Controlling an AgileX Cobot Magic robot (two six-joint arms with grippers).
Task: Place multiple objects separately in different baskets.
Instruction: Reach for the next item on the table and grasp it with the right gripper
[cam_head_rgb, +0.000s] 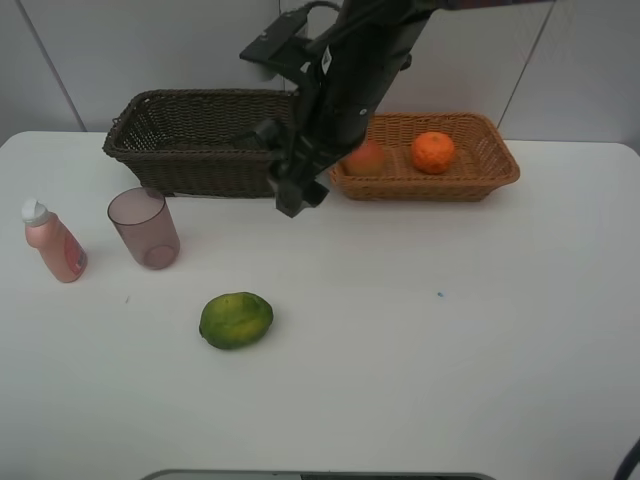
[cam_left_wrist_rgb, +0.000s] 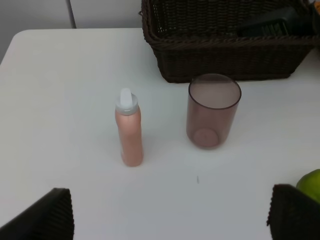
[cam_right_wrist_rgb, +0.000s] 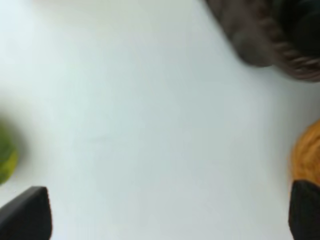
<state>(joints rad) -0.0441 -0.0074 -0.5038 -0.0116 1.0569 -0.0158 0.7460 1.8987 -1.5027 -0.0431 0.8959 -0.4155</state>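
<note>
Green fruit (cam_head_rgb: 236, 320) lies nearest, loose on the white tabletop (cam_head_rgb: 450, 350) and well apart from both baskets. Further back on the left, the mauve cup (cam_head_rgb: 145, 228) stands upright, mouth up, with the pink bottle (cam_head_rgb: 55, 243) upright just beside it, cap on. None of the three is sorted yet.

Orange (cam_head_rgb: 433, 152) and red-yellow fruit (cam_head_rgb: 366, 158) sit in the orange-tan basket (cam_head_rgb: 430, 187). Judgement: fruit is being gathered there, so the green fruit belongs with them, and the cup and bottle belong in the dark brown basket (cam_head_rgb: 200, 165). That basket's contents cannot be made out, and no dark bottle is identifiable.

Right hand (cam_head_rgb: 292, 200) hangs above the tabletop in front of where the two baskets meet, fingers spread wide, carrying nothing. Its own view is blurred, with the green fruit at one edge. Judgement: it is placed to go for that fruit.

Left hand (cam_left_wrist_rgb: 170, 220), absent from the high view, is likewise spread and empty, facing the bottle and cup from short of them.
</note>
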